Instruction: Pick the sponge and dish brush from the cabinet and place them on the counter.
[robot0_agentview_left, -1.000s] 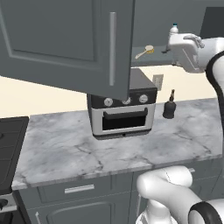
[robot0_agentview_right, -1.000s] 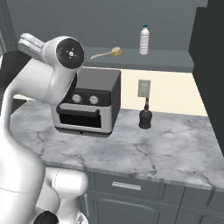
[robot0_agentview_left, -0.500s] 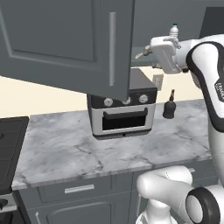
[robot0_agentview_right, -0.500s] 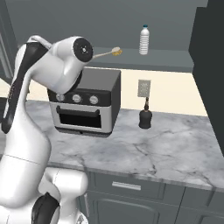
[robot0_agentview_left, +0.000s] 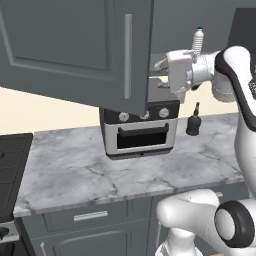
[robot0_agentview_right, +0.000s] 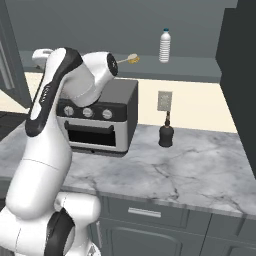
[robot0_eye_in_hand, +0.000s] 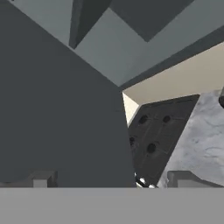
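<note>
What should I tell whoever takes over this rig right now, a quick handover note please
Gripper: open, empty, up at the cabinet, facing its open door.
Dish brush: lying on the cabinet shelf, left of the clear bottle.
Sponge: I can't spot it from here.
Counter: holds the toaster oven and a small dark bottle, neither task item.
Done: door open.
Left: grab brush and sponge, set both on the counter.

Both base views look forward and down from behind the arm, sharing the counter (robot0_agentview_left: 75, 170) and toaster oven (robot0_agentview_right: 100, 117). The hand view sits close against the cabinet (robot0_eye_in_hand: 57, 109) door.
</note>
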